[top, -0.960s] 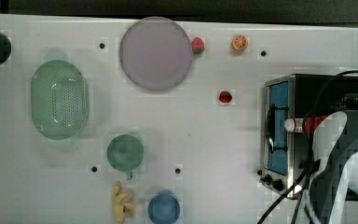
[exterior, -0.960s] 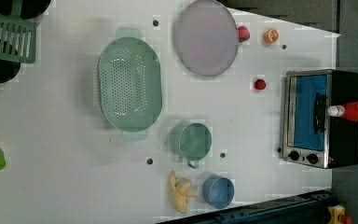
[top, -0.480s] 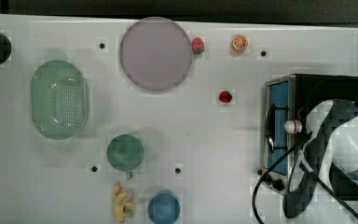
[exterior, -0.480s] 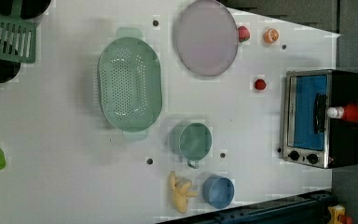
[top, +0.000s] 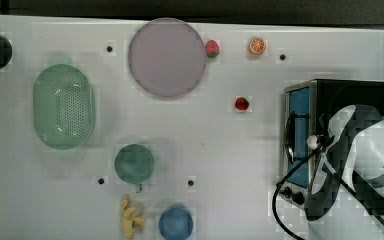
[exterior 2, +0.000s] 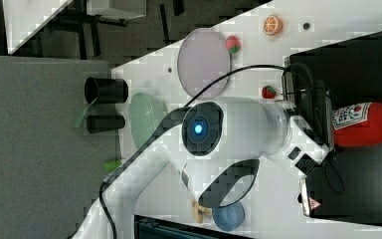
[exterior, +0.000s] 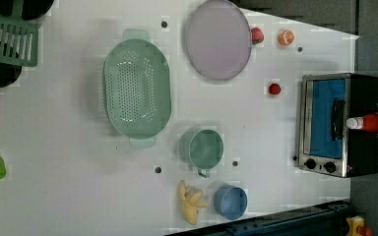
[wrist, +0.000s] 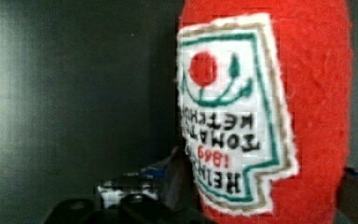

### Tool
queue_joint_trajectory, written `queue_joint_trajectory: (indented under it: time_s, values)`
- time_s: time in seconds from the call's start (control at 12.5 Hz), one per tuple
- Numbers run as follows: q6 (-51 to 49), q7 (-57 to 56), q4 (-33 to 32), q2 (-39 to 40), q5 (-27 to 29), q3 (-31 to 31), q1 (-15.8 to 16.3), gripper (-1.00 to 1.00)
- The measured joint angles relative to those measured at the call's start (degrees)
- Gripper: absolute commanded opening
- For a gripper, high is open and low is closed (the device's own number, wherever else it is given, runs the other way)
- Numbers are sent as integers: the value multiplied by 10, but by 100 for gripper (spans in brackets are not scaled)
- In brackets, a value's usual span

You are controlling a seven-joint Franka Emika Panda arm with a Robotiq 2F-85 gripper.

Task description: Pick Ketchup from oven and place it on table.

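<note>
The claw point(wrist: 265, 186) is open. One finger point(wrist: 179, 175) sits against the label's edge and the other is at the far flank of the Ketchup point(wrist: 307, 116), so the bottle fills the gap between them. No dent shows where they meet the red surface, so the squeeze does not appear to have begun.

The Ketchup point(exterior: 371, 122) lies on its side on the black top of the oven point(exterior: 366, 93), not inside it. The bluish door looks shut. In the left view its white cap point(exterior: 353, 123) points to the left view's left, out over the door side. In the right view the arm's wrist covers the cap end, and the red body point(exterior 2: 363, 124) stretches away across the oven roof.

Up close the surface is fuzzy, with a stitched-looking label, so it is probably a soft stuffed toy rather than hard plastic. It would then be light, squashy, hard to break and not slippery. It will likely give under the fingers, so they may need to close well in before the hold is firm.

The broad middle at the label, where the claw is now, looks the best place to grip. That is near its balance, so neither end should droop on the way down to the table point(exterior: 275, 147).
</note>
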Motion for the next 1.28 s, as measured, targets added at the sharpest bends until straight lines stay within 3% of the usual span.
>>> queue_joint_trajectory:
  time_s: [0.16,0.24,0.48,0.8,1.12,1.28]
  values:
    - [7,1,15,6,11,-2,0,42]
    - [6,0,16,5,21,-5,2,27]
    - [9,0,18,2,6,-6,-3,27]
    - [-79,0,30,-7,5,-2,3,27]
    - [-175,0,87,-61,13,11,36,27]
    - [-206,0,94,-120,8,27,72,27]
